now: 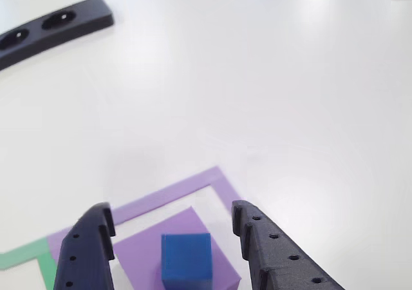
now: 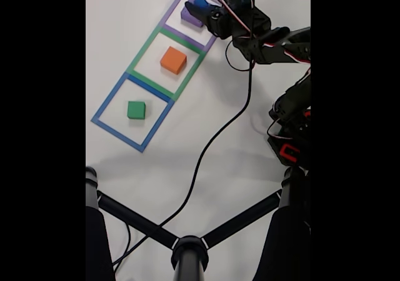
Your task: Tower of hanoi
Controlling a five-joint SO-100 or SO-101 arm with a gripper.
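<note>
- My end effector, two dark printed fingers, is spread wide w/ nothing between the pads; it hangs over the far end of the white desk.
- Other view: the small blue matte foam cube sits on top of the large purple square foam block, in the gap between my fingers but touching neither.
- That pair lies inside the purple flat tape outline; a bit of the green tape outline shows at lower left.
- Fixed view: the salmon-orange square foam block rests in the green outline, middle of the row; the green square foam block rests in the blue tape outline at the near end. All three stacks well apart.
- Black bar w/ round holes lies off at upper left of the other view, not involved.
- Step, as I judge it: lined up on the blue cube. Can't tell from here whether I'm abt to pick it or have just set it down.
- If picking: drop lower so pads bracket the cube's sides only, above the purple top face, then close gently; foam will likely squash a bit.
- Risk: going too low & catching the purple block, or nudging the cube off centre.
</note>
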